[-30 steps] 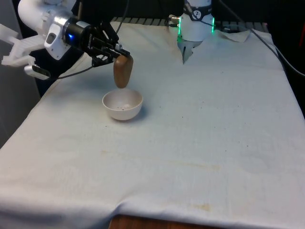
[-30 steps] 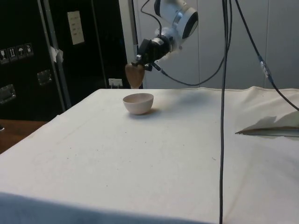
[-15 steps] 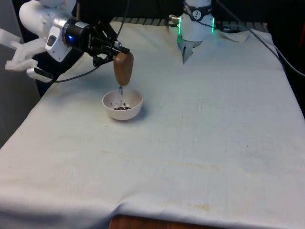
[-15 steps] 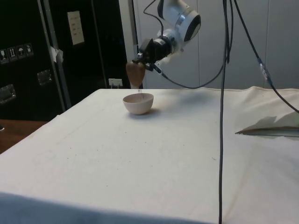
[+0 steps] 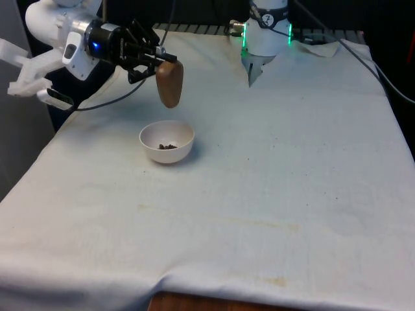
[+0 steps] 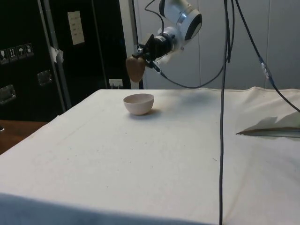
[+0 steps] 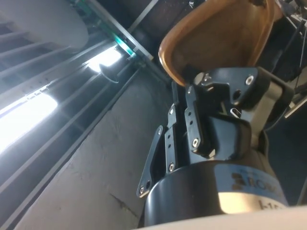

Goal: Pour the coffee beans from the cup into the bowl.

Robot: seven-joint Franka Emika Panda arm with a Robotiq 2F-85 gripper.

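You have the cup clamped in the pincer, held upside-down in the air above the bowl and clear of it. The pincer grips the cup's rim, one finger inside the mouth and one outside, as the wrist view shows. Treat the cup as light and stiff: a small, smooth brown cup, probably plastic or glazed, rounded at the base and wider at the mouth, and likely slippery on that glossy wall. Judged from its look, it weighs little now that it is tipped out, so the rim grip should hold, but a thin wall pinched at one spot can pivot if you swing it fast; turn the wrist gently when you right it. If you ever need a fresh hold, the rim is the sensible place, since the rounded body offers the fingers nothing flat. The bowl is small, off-white and round, sitting on the white cloth left of the worktop's middle in the front view, and it looks light enough to skid if bumped, so keep the cup well above its lip. A dark little heap of coffee beans lies in the bottom of the bowl, which suggests the pour is done or nearly so.
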